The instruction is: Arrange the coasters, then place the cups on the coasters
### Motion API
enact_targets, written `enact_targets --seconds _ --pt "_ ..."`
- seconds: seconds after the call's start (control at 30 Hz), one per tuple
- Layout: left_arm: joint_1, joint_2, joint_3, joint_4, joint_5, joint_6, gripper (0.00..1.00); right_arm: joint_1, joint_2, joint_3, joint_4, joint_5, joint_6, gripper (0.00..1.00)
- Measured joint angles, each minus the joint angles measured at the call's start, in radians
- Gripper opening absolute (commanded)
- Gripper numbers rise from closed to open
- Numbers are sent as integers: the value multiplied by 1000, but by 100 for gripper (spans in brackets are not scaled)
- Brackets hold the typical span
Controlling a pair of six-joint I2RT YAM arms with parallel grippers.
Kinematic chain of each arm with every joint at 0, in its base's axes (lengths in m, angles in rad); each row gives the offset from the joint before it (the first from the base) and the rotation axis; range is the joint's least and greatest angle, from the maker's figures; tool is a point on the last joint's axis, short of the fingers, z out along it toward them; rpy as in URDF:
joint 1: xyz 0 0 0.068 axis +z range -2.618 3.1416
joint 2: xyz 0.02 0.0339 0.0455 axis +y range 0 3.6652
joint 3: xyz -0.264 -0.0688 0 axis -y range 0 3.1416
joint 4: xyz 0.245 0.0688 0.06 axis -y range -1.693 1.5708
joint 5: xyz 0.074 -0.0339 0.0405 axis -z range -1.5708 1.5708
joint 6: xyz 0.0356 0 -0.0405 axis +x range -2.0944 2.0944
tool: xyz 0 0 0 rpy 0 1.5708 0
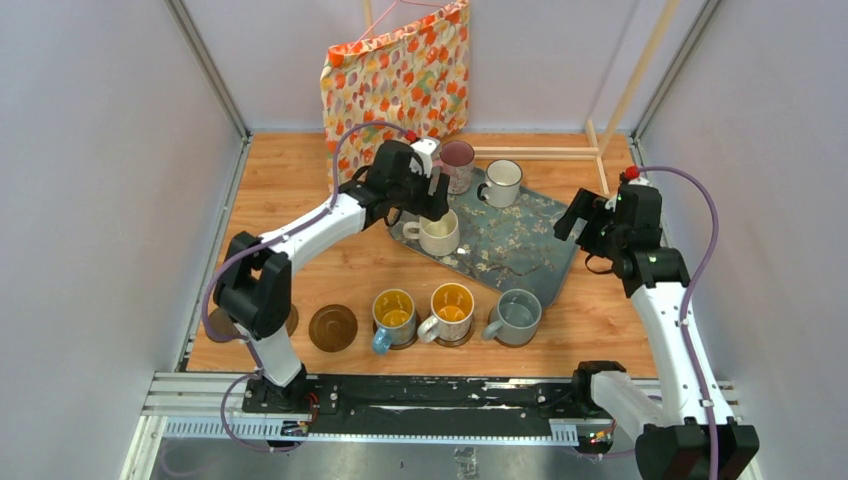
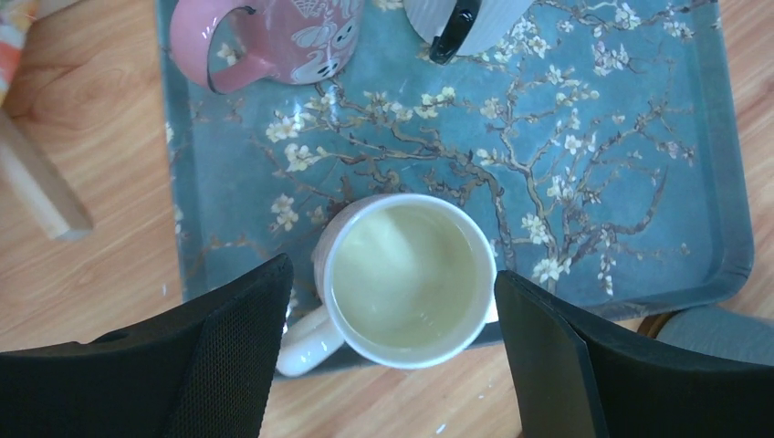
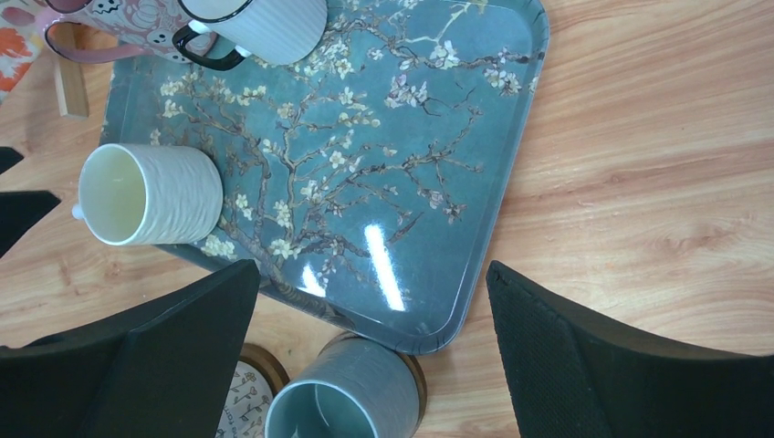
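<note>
The left gripper [image 1: 436,198] is held over the near-left corner of the floral tray [image 1: 530,255], its jaws spread wide. In the left wrist view the cream mug [image 2: 406,274] is seen between the two fingers [image 2: 228,365], standing upright on the tray with its handle turned out past the tray's edge. Neither finger touches the mug. The pink mug [image 1: 457,163] and the white mug with a dark rim [image 1: 503,182] are set at the far side of the same tray, close to each other. The right gripper [image 1: 580,222] is held above the right edge of the tray, also spread wide, and nothing is gripped in it. Along the near side of the bench [image 1: 300,190] three mugs are lined up, each on a coaster: the blue-handled mug [image 1: 393,318], the white mug with a yellow inside [image 1: 452,312] and the grey mug [image 1: 518,317], the last just beside the tray's near corner. A bare coaster [image 1: 333,327] lies to the left of the blue-handled mug, and a further brown disc [image 1: 217,326] is partly hidden under the left arm. A patterned bag [image 1: 400,75] is propped against the back wall.
</note>
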Motion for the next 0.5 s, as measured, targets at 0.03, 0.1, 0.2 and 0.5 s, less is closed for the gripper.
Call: enact_targets --seconds 0.03,0.1,0.2,0.5 --pt "7 21 8 11 24 -3 87 0 -2 -2 -1 0 -1 100" --pt "25 52 13 30 61 -13 88 0 -7 -5 -3 0 -3 100" --pt "48 80 13 45 96 -31 88 0 -18 -8 -7 0 -8 100" --pt "75 83 -82 153 156 -140 89 0 -21 -10 -7 0 -16 100"
